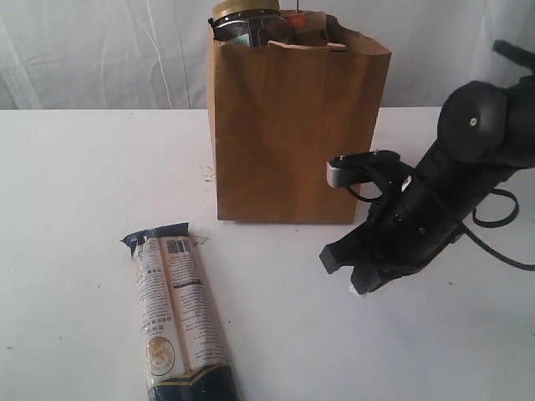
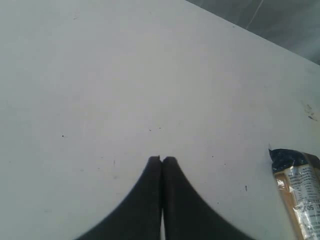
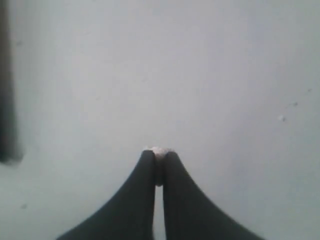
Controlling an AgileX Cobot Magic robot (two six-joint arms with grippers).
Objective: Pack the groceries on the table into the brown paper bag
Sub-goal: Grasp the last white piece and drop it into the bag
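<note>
A long packet (image 1: 177, 313), cream with a black end and printed labels, lies flat on the white tabletop (image 1: 84, 167) close to the near edge and left of the middle, its length running from that edge toward the far one; it is the only grocery in sight outside the brown paper bag (image 1: 292, 134). The bag stands upright toward the far edge, about midway along it, with a yellow-lidded jar (image 1: 245, 18) and other goods showing above its rim. The right gripper (image 1: 361, 284) hangs low over bare tabletop between the bag and the right edge, well apart from the packet, its fingers pressed together with only a small pale spot at the tips that cannot be made out. The left gripper (image 2: 161, 160) is out of the exterior view; its own camera shows it closed and empty over bare tabletop, with the packet's dark end (image 2: 297, 192) off to one side. The packet's glossy wrapper looks slippery, and it appears fairly light and stiff along its length, so a hold across its narrow width near the middle would likely keep it from tipping. With the bag looking nearly full, it probably needs to go in end first, gently, since the paper walls could buckle.
</note>
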